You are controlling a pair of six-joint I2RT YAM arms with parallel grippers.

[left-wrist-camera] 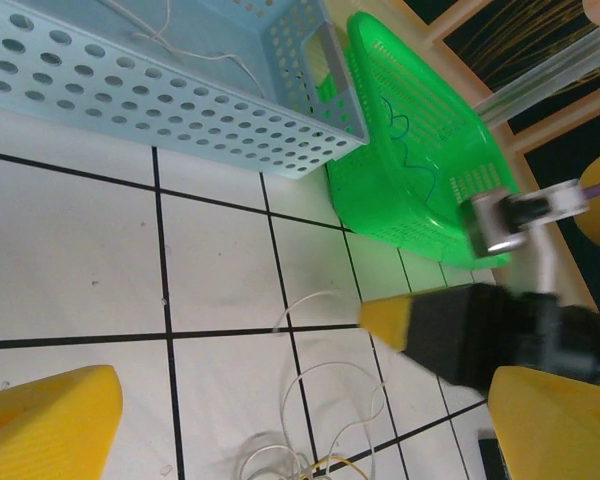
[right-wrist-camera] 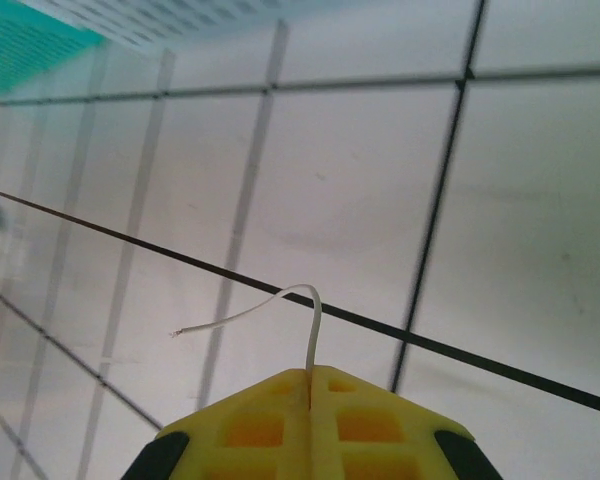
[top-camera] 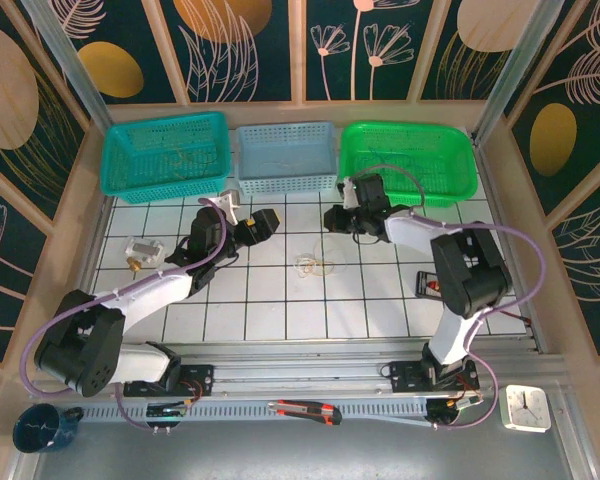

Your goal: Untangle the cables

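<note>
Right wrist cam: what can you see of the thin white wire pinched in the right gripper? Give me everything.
The white wire is very thin, with smooth, plastic-looking insulation. It comes up out of the seam between the shut yellow fingertips of the right gripper, bends over sharply and runs left as a free tail that ends in a short, bare-looking tip. The tail appears to hang above the white tiled table, touching nothing but the fingers. Where it leads behind the fingers is hidden.
</note>
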